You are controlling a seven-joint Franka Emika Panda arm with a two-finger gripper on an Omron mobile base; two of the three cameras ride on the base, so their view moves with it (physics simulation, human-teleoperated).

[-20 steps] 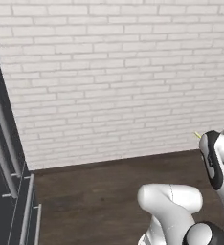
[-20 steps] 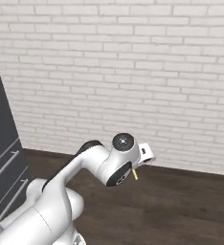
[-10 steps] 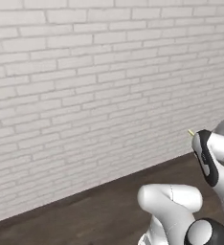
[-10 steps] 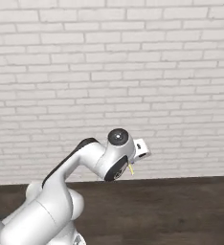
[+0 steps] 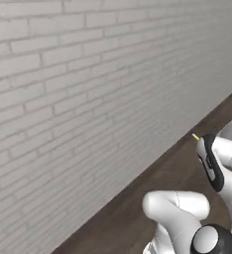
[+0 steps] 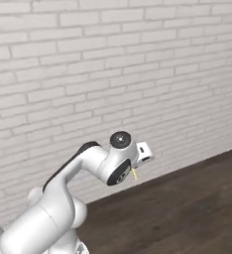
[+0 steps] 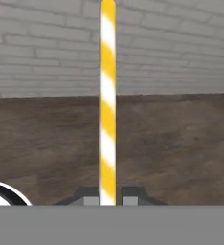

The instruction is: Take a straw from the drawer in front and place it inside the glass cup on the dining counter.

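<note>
A: Where the hand view looks along the gripper (image 7: 107,200), the straw (image 7: 107,103) is seen between the two dark tips, a small gap showing between its base and the right tip.

B: Noted. Stripes?

A: Yellow and white bands, spiralled. The straw is seen running straight up the middle of that view, away from the hand, its far end set against the brick wall (image 7: 47,52).

B: And from the base?

A: In the left base view a short yellow tip of the straw (image 5: 195,136) is seen poking out just beside the dark-banded wrist of the arm (image 5: 217,158), at the right edge. In the right base view a small yellow piece (image 6: 134,173) is seen just under the wrist, near the small white block on the hand. The fingers themselves are hidden behind the wrist in both base views.

B: Surroundings?

A: A white brick wall (image 5: 78,89) is seen across both base views, with dark wood floor (image 6: 187,208) below it. The straw is held in the air, clear of wall and floor.

B: Tilt of the straw?

A: Cannot be told from the base views; too little of it is shown.
</note>
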